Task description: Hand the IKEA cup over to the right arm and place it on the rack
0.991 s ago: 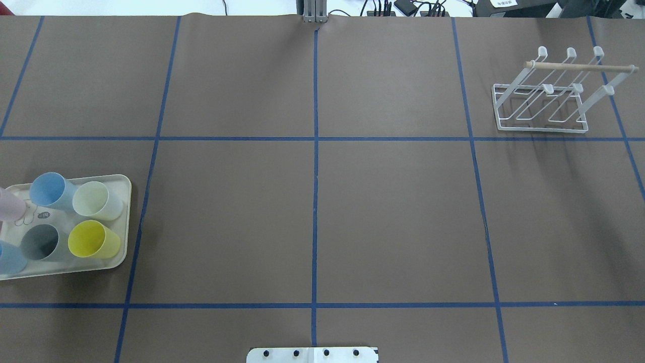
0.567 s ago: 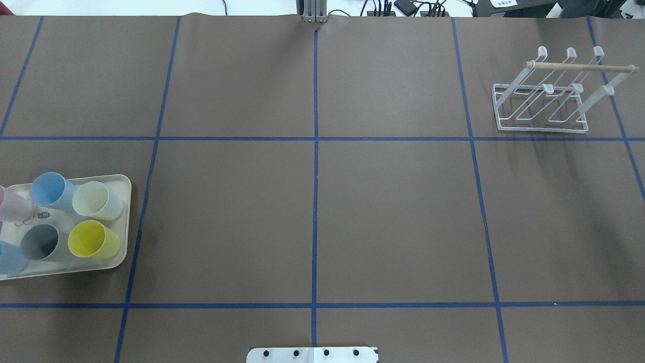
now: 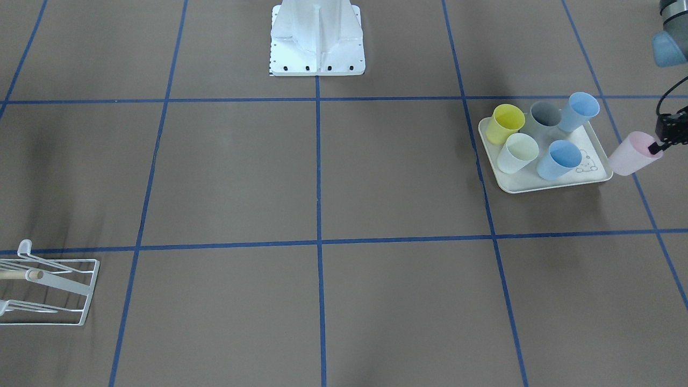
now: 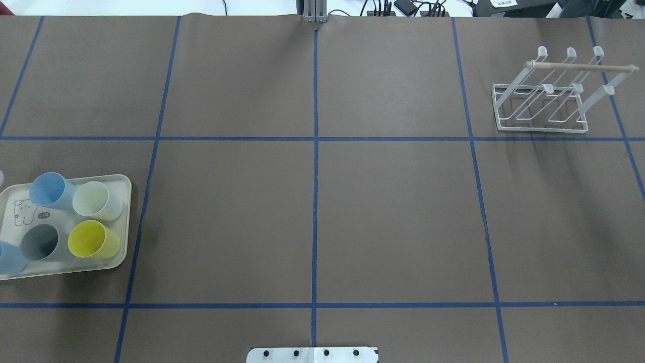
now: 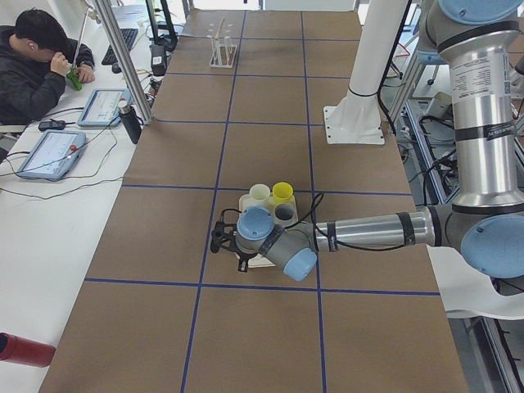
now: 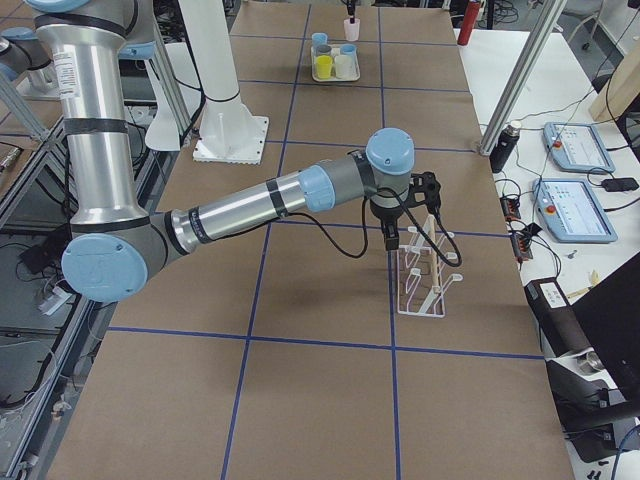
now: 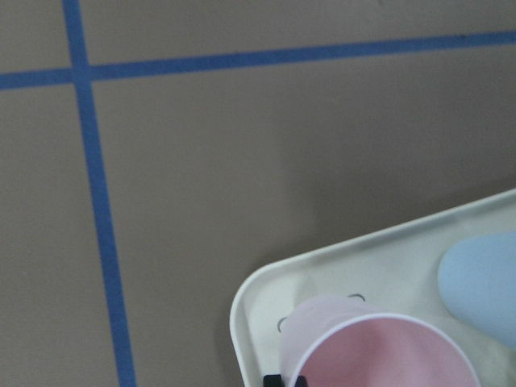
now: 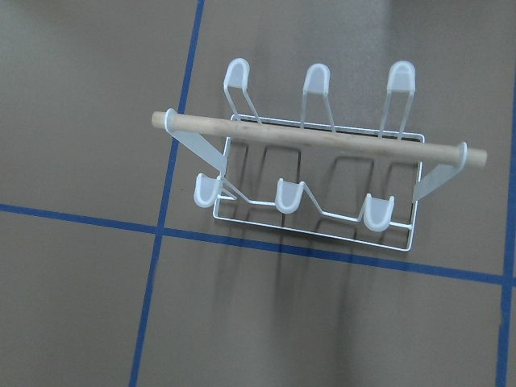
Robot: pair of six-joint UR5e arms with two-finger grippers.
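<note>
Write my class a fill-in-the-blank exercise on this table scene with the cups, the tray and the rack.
1. The cup held in the jaws of the left gripper is coloured ____.
2. The number of cups standing on the tray is ____.
3. The number of cups hanging on the rack is ____.
4. The lines taped across the table are coloured ____.
Missing words: pink; five; zero; blue.

The left arm [image 5: 372, 231] stretches out low and level, and the left hand [image 3: 659, 145] is clamped on the rim of a tilted pink cup [image 3: 629, 155]. The right arm [image 6: 250, 205] reaches out level, with the right hand [image 6: 389, 236] pointing down. Its fingers are spread wide open.
</note>
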